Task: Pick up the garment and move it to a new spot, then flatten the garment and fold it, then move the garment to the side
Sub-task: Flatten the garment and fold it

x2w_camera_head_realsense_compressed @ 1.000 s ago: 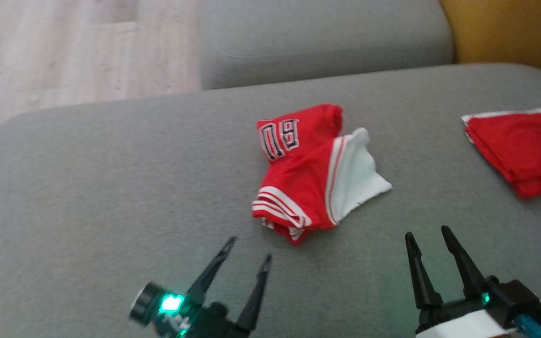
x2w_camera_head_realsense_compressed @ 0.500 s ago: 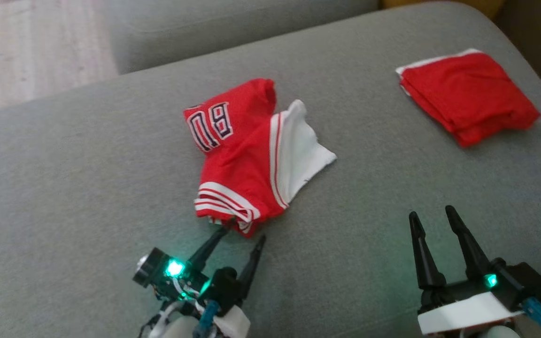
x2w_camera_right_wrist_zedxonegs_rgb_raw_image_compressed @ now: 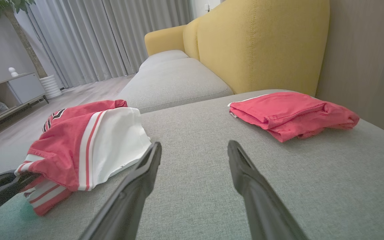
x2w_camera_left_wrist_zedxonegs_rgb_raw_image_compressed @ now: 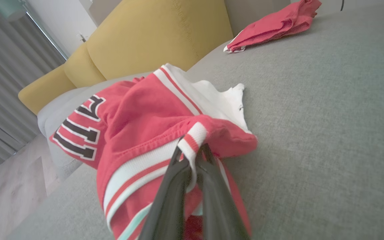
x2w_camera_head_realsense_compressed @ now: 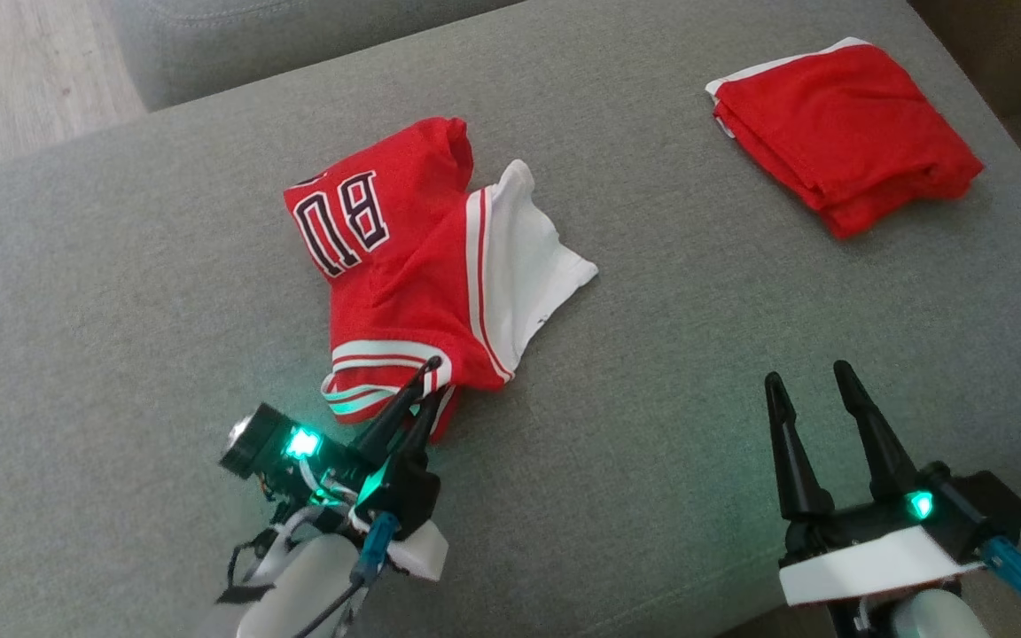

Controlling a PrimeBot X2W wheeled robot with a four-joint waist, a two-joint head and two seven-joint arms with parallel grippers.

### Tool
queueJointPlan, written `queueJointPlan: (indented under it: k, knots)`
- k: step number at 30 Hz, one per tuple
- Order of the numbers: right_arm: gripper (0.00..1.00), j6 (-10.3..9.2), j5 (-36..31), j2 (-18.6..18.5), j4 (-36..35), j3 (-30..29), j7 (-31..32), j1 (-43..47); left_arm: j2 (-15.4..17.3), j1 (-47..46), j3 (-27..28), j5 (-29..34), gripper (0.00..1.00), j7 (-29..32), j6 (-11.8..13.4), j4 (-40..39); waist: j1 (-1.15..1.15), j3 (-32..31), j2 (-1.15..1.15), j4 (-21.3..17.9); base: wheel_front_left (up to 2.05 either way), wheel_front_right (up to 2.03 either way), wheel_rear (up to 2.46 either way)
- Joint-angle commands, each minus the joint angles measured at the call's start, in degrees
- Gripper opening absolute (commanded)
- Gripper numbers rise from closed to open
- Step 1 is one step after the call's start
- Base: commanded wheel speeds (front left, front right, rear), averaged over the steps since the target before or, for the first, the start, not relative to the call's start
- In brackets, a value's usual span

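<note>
The garment is a crumpled red jersey with white and red stripes, black letters and a white panel, lying on the grey sofa cushion. My left gripper is shut on the garment's striped near hem, which the left wrist view shows pinched between the fingers as part of the garment. My right gripper stands open over bare cushion to the right of the garment, nothing between its fingers. The right wrist view shows the garment at left.
A second red garment lies folded at the cushion's far right, also in the wrist views. A yellow sofa back rises behind it. Another grey cushion and wood floor lie beyond.
My left gripper moved forward to the garment's near hem and shut on it. The right gripper stayed open. The head camera shifted, so the whole scene slid left and up.
</note>
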Motion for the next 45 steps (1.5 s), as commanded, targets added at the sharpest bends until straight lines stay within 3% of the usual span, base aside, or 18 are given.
queueJointPlan:
  k: [1,7,15,22,30,35,40,41,42,45]
  knots:
    - [1.0,0.37,0.48,-0.1,-1.53,1.14,-0.21,-1.33,1.21,-2.87,1.27,-0.26,0.0,-0.29,0.53,-2.11,-0.01,-0.18,0.0,-0.15,0.0,0.0,0.0]
    - [1.0,0.37,0.37,0.35,-1.19,1.93,-0.21,-1.98,2.49,-10.95,-2.08,0.06,0.0,-0.29,-2.77,-7.33,-0.01,-1.13,0.0,-1.24,0.0,0.0,0.0]
    - [1.0,0.37,0.48,1.2,-0.92,3.8,-0.21,-3.31,3.83,-35.73,-4.24,1.82,0.0,-0.29,-9.84,-8.43,-0.01,-1.68,0.0,-3.72,0.0,0.0,0.0]
    - [1.0,0.37,0.29,1.54,-1.19,3.35,-0.21,-2.88,4.41,-50.19,1.6,-3.8,0.0,-0.29,-10.62,-11.2,-0.01,-2.39,0.0,-2.12,0.0,0.0,0.0]
    - [1.0,0.37,-0.55,0.87,-2.48,1.24,-0.21,-2.25,12.26,-38.12,7.98,-9.87,0.0,-0.29,-8.04,-15.12,-0.01,-0.17,0.0,3.5,0.0,0.0,0.0]
    - [1.0,0.37,-1.17,0.49,-2.91,-0.5,-0.21,-2.48,17.82,-19.71,13.44,-14.9,0.0,-0.29,-5.16,-15.66,-0.01,2.36,0.0,7.17,0.0,0.0,0.0]
    - [1.0,0.37,-1.66,0.01,-2.88,-1.17,-0.21,-2.92,18.85,-8.17,17.63,-18.05,0.0,-0.29,-4.7,-12.6,-0.01,4.01,0.0,10.04,0.0,0.0,0.0]
    - [1.0,0.37,-1.75,-0.15,-2.81,-1.04,-0.21,-3.08,18.28,-7.16,18.72,-18.68,0.24,-0.29,-4.3,-11.85,-0.01,4.17,0.0,10.47,0.0,0.0,0.0]
    - [1.0,0.37,-1.78,-0.25,-2.7,-0.92,-0.21,-3.22,17.52,-6.42,19.84,-19.33,1.0,-0.29,-3.93,-11.28,-0.01,4.25,0.0,10.82,0.0,0.0,0.0]
    - [1.0,0.37,-1.83,-0.15,-2.45,-1.19,-0.21,-3.62,15.31,-4.81,21.86,-19.24,1.0,-0.29,-3.2,-11.02,-0.01,4.28,0.0,11.71,0.0,0.0,0.0]
